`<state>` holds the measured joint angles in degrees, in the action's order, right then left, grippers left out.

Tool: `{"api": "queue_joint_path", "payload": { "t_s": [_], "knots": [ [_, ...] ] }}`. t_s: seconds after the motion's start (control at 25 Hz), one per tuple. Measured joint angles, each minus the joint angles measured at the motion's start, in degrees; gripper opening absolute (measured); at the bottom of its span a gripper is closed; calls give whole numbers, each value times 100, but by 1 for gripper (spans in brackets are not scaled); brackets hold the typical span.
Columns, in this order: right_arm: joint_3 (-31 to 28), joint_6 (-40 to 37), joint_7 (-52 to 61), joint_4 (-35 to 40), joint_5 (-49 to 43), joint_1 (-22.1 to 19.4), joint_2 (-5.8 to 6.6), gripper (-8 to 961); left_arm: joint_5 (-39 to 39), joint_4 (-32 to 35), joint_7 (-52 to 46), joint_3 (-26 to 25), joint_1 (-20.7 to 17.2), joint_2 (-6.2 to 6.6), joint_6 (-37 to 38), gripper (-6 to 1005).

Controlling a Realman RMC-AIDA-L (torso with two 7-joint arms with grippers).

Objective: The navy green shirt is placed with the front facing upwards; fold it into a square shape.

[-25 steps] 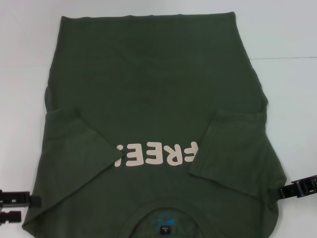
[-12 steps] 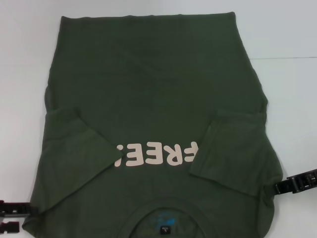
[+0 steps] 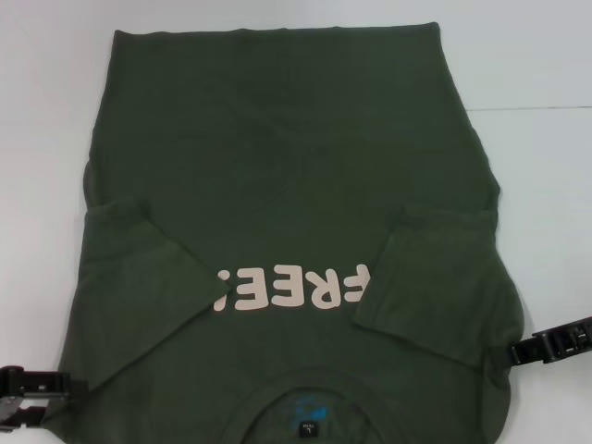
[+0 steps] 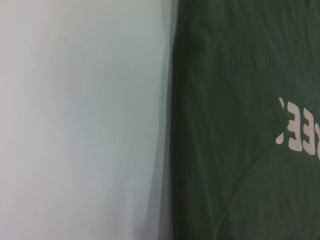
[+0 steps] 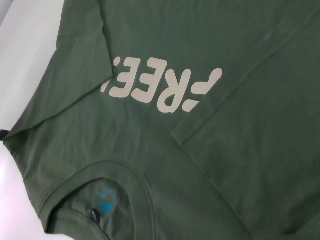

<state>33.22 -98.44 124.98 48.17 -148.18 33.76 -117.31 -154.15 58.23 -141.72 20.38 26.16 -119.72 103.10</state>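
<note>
light: bright, even – shadows: faint – left wrist view: blurred – no glare

The navy green shirt is spread flat on the white table, front up, its collar at the near edge and its hem at the far edge; both short sleeves are folded inward over the body, partly covering the ends of the pale "FREE!" lettering; a small label is seen inside the neck; the left gripper is placed at the near left corner of the shirt; the right gripper is seen at the shirt's near right edge.
</note>
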Motion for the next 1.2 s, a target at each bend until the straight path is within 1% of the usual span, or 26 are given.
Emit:
{"api": "queue_joint_path", "payload": {
  "t_s": [0.64,0.88,1.12,1.2],
  "knots": [
    [4,-18,-9,-46,29,17,-3,26,-45,-57,-42,-11,21,10,-87,830],
    [9,-25,-9,-45,34,16,-3,26,-45,-182,-44,0,40,21,-121,828],
    [9,-36,-15,-51,50,16,-3,26,-48,-190,-55,55,21,0,-267,827],
    [9,-40,-16,-54,56,16,-3,26,-88,-193,-55,79,18,-4,-301,706]
  ]
}}
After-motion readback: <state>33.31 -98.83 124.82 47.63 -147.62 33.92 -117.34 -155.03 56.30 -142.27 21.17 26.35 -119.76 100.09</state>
